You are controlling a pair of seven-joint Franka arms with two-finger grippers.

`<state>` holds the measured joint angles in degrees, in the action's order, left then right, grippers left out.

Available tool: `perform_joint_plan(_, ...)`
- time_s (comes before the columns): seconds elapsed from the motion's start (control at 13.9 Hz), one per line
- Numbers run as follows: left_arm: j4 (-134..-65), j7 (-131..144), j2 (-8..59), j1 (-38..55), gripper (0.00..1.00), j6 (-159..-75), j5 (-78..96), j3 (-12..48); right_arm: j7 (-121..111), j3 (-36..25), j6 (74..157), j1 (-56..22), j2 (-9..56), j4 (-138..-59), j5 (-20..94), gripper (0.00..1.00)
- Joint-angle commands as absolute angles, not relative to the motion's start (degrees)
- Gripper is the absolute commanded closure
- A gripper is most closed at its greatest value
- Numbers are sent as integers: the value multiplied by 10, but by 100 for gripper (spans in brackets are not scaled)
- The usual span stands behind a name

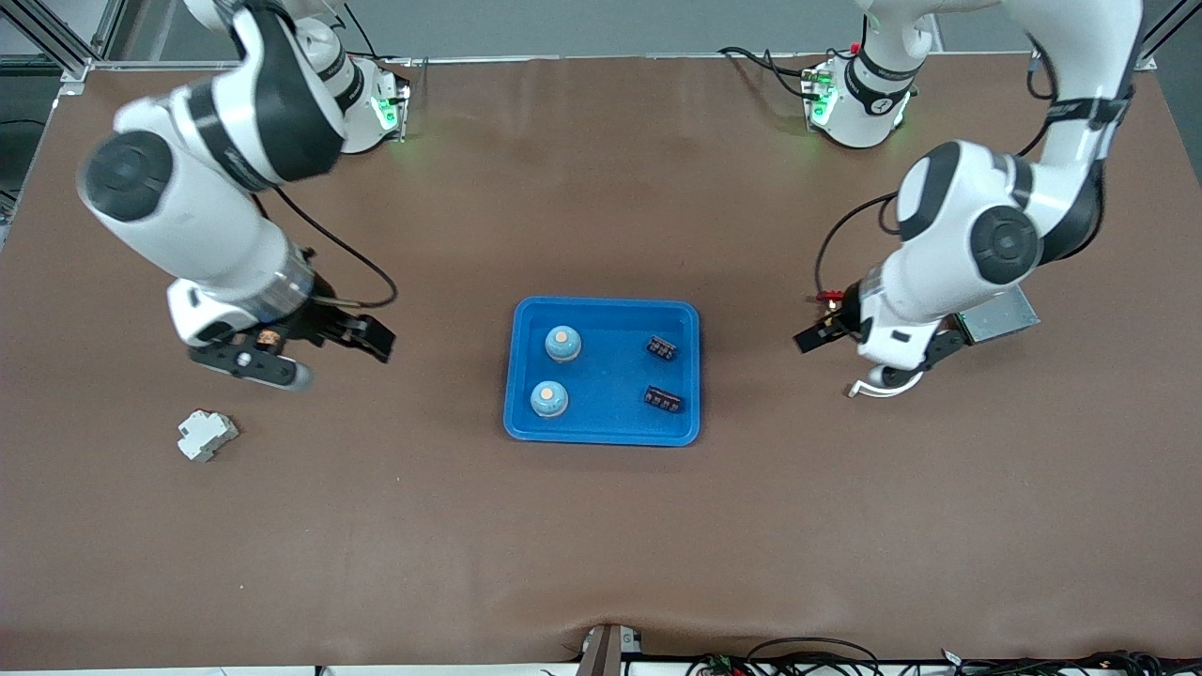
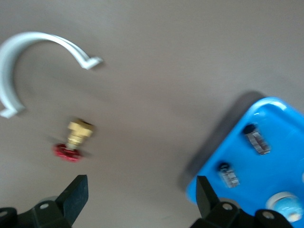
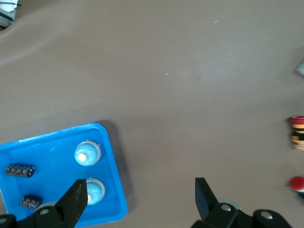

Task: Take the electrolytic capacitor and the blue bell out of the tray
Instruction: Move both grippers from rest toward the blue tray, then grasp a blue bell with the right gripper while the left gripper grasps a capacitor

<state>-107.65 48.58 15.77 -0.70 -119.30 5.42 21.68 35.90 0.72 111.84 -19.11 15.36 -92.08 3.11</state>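
Hanging over bare table toward the right arm's end, the right claw is seen with its fingers spread apart and nothing between them; in the right wrist view the same claw shows two dark fingertips set wide. A small white block-shaped part lies on the table near this claw, nearer to the front camera. The left claw is held over the table toward the left arm's end, its fingers likewise apart and empty, as the left wrist view of the claw confirms. Beside it a small brass valve with a red handle lies on the table, and a white curved clip lies close by, nearer to the front camera. A grey metal box is partly hidden under the left arm. Between the two claws, at the middle of the table, a blue tray is set. Inside it two blue bells with pale tops are placed in the half toward the right arm's end, one nearer to the front camera than the other, and two dark capacitors are laid in the half toward the left arm's end, arranged the same way. All four are apart from one another.
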Motion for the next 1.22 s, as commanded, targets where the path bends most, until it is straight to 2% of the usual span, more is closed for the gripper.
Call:
perform_joint_plan(0.0,-1032,579,223,33,0,-1246,60,218,443,1,1168,-238,202,-914,26,0)
perform_joint_plan(0.29,-1017,668,285,79,0,-1325,57,218,526,0,1226,-289,281,-911,-23,0)
perform_joint_plan(0.65,-1006,765,352,130,21,-1411,53,214,563,0,1294,-339,357,-913,-28,0)
perform_joint_plan(0.79,-1006,780,369,147,26,-1418,53,212,602,0,1342,-349,382,-912,-29,0)
perform_joint_plan(1.15,-1013,816,382,170,29,-1412,40,207,603,-1,1363,-356,420,-898,-33,0)
